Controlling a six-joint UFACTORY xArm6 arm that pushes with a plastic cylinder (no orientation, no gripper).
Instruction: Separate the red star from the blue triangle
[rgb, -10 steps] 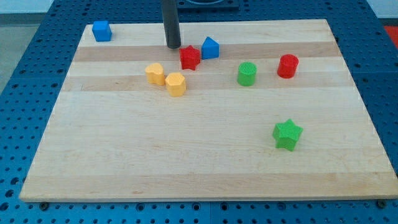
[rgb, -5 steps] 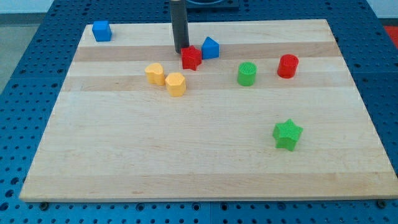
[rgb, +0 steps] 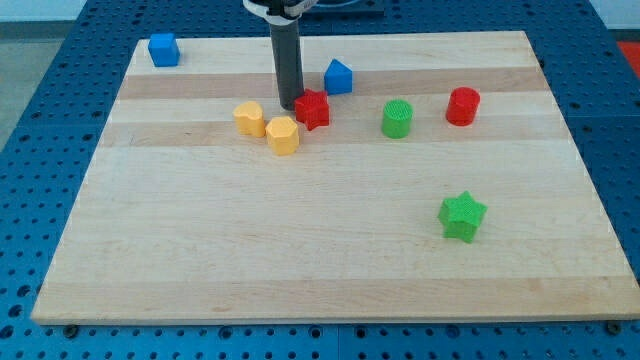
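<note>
Camera view shows a pale wooden board (rgb: 330, 260) on a blue pegboard table (rgb: 40, 120). My tip (rgb: 290, 107), a dark rod with no jaws to judge, touches the red star block (rgb: 313, 109) on its left side. A blue triangle block (rgb: 338, 77) sits apart, toward the view's top right of the star. Two yellow blocks (rgb: 267, 126) lie near, lower left.

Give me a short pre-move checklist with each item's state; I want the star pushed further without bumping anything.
1. My tip beside the red star, on its left in the view: ok.
2. Gap open between red star and blue triangle: ok.
3. Tip actually touching the star: cannot tell.
4. Yellow blocks close to the tip's lower left: not ok for a push that way.
5. Green cylinder on the rightward path: not ok.
</note>
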